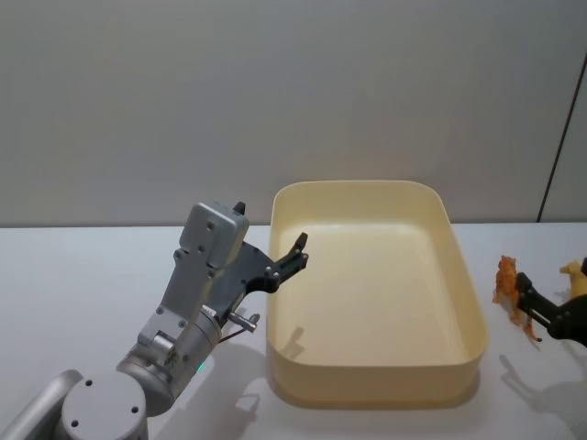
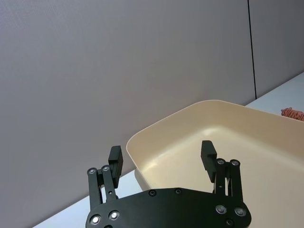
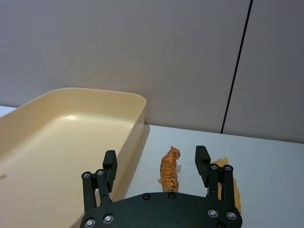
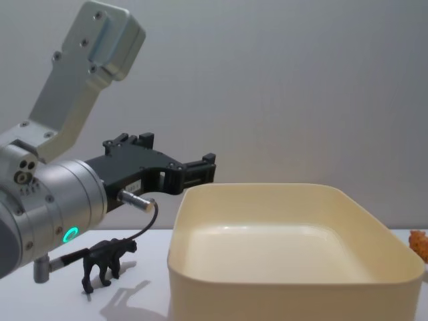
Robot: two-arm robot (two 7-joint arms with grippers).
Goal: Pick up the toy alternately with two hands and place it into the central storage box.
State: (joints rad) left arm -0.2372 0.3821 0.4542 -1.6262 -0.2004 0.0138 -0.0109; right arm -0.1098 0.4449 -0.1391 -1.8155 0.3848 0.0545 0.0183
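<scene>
**Left gripper** (image 2: 161, 156), black, angular and parallel-fingered, on a silver cylindrical wrist with a green ring light. The jaws are wide and hold nothing. It hangs above the bench at the 9 o'clock rim of the box.

**Right gripper** (image 3: 156, 161), the same black type. The jaws are wide and hold nothing. It sits low at 3 o'clock of the box, aimed at the orange striped toy tiger (image 3: 169, 172). The tiger stands on the white bench (image 1: 92, 275) in line with the gap between the fingers. Whether they touch it cannot be told.

**Central storage box** (image 1: 376, 385), a large cream-yellow plastic tub with rounded corners. It stands mid-bench, and its visible floor holds no toy.

**Other toys.** A small yellow toy animal (image 1: 576, 273) stands just beyond the tiger, at the far 3 o'clock edge. A black toy animal (image 4: 107, 257) stands on the bench under the left arm, at 9 o'clock of the box.

**Progress (judged).** No toy has been placed. Three toys lie outside the box. The right gripper seems about to close on the tiger.
</scene>
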